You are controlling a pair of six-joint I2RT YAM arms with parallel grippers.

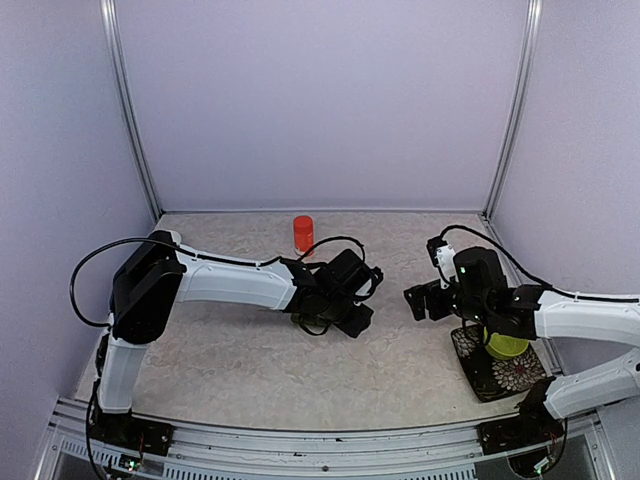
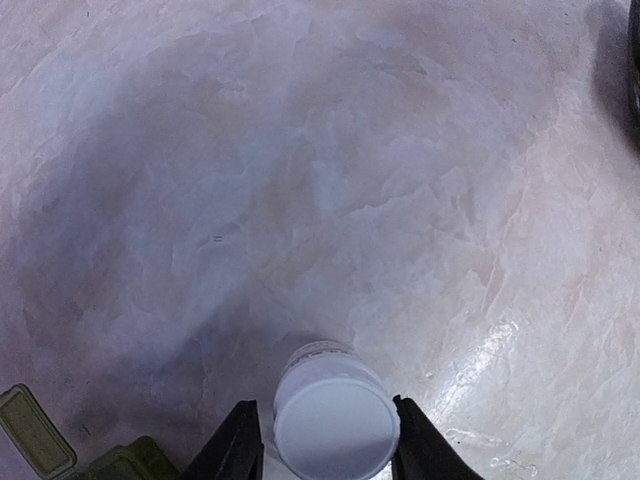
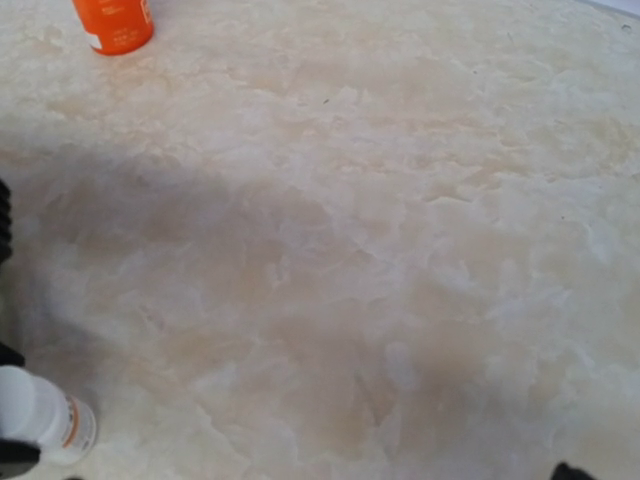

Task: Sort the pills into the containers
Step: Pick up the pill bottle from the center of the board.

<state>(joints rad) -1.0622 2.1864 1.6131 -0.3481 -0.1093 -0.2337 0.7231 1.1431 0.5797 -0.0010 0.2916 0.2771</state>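
My left gripper [image 1: 350, 305] is part open around a small white pill bottle [image 2: 335, 420] that stands on the table's middle, not yet closed on it, with a black finger [image 2: 235, 448] on each side of it. The bottle also shows at the left edge of the right wrist view [image 3: 45, 418], where it has an orange label. The dark green pill box [image 2: 125, 465] lies just left of the gripper with one lid [image 2: 35, 430] open; in the top view [image 1: 303, 322] the arm mostly hides it. My right gripper [image 1: 418, 300] is open and empty, to the right of the left one. No loose pills show.
A red-orange bottle [image 1: 303, 233] stands upright at the back middle and also shows in the right wrist view [image 3: 113, 25]. A lime-green bowl [image 1: 505, 346] sits on a dark patterned mat [image 1: 480, 372] at the front right, under my right arm.
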